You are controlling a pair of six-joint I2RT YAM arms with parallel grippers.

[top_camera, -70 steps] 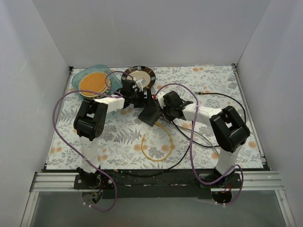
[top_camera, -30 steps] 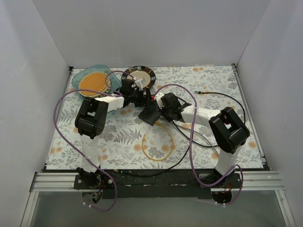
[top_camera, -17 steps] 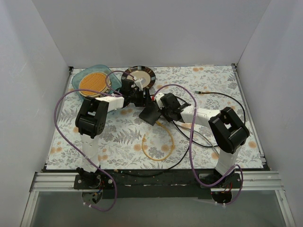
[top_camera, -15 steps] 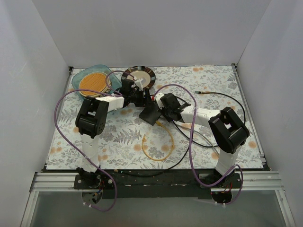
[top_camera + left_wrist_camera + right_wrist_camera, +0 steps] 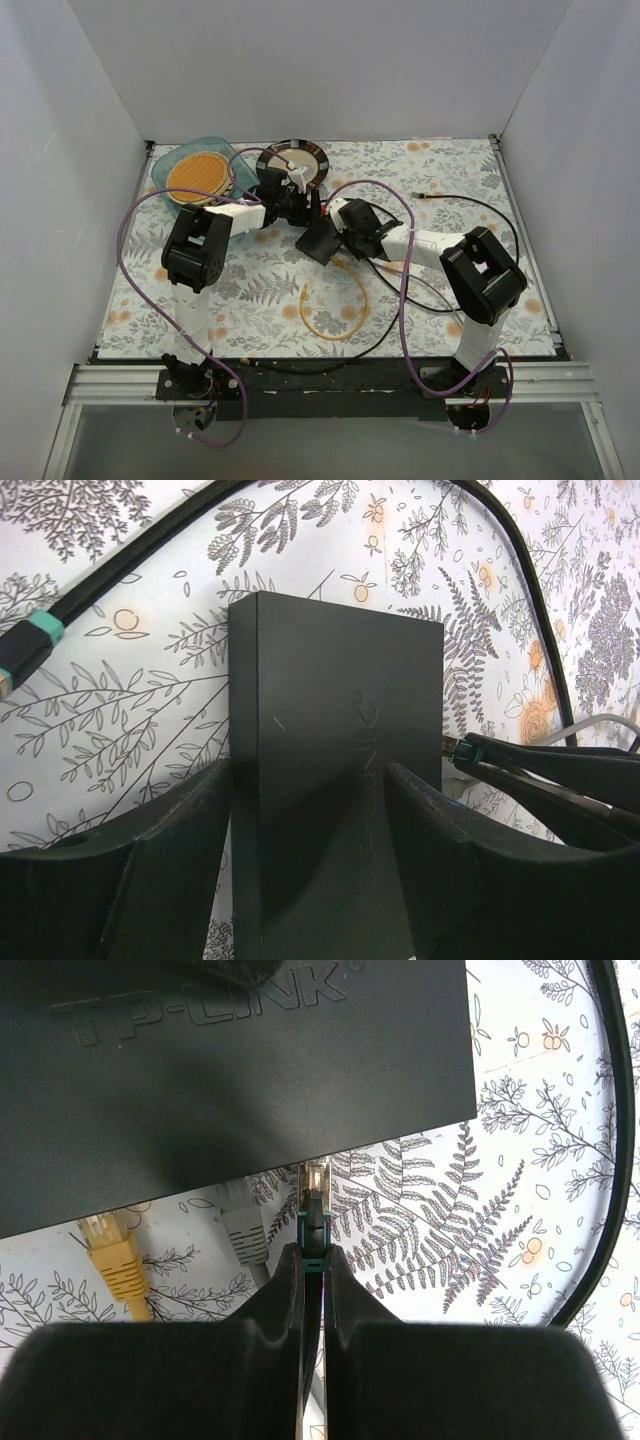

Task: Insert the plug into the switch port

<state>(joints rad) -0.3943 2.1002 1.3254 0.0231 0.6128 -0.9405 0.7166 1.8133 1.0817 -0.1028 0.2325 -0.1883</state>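
Right wrist view: the right gripper (image 5: 312, 1260) has its two smooth black fingers pressed together on the teal rubber boot of a small clear plastic plug (image 5: 316, 1198). The plug's gold-contact tip meets the near long edge of the flat dark grey rectangular box (image 5: 230, 1080), straight ahead of the fingertips. The box has a matte top with raised lettering. The switch port itself is hidden under that edge, so whether the tip is seated cannot be told. Left of this gripper a grey-booted plug (image 5: 240, 1225) and, further left, a clear plug with a ribbed yellow boot (image 5: 108, 1245) also reach the same edge. The latter's thin yellow cable (image 5: 326, 338) lies in a loose loop on the bench. A glossy black cable (image 5: 615, 1140) curves along the gripper's right, over the fern-printed bench cloth (image 5: 480, 1210). The left gripper (image 5: 310, 870) braces the box, one broad black finger (image 5: 160, 860) against its far long side and the other over its top, and the box lies flat on the bench. Beyond and to the left of that gripper sits a translucent blue-green dish (image 5: 165, 160) holding a round orange woven disc (image 5: 197, 176). Just behind the gripper is a round dark-rimmed plate (image 5: 318, 160) with a pale centre.
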